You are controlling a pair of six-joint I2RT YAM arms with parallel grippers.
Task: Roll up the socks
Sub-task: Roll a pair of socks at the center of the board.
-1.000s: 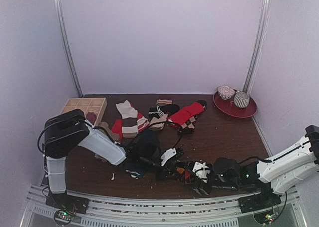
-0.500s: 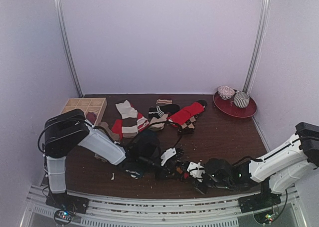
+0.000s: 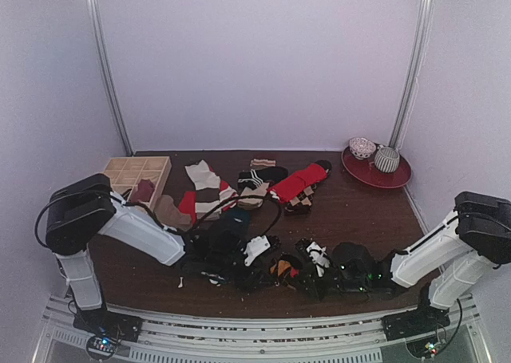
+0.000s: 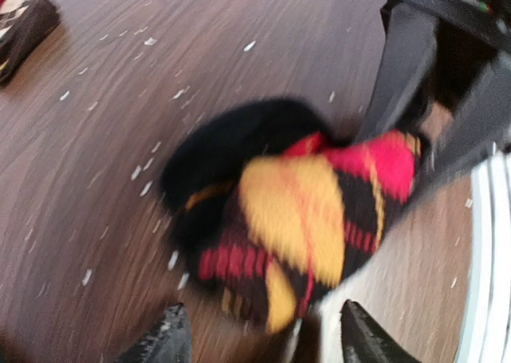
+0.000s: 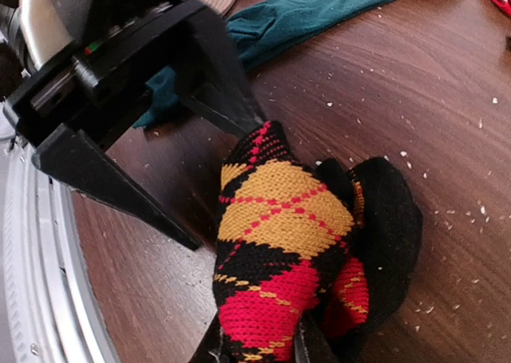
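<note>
One argyle sock [image 5: 279,243], bunched up.
The right gripper [image 5: 257,349] pinches its fabric; the left gripper [image 4: 262,319] gapes wide just beside it.

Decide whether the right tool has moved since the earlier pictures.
Yes. The right tool has shifted slightly farther back, gripping the argyle sock.
</note>
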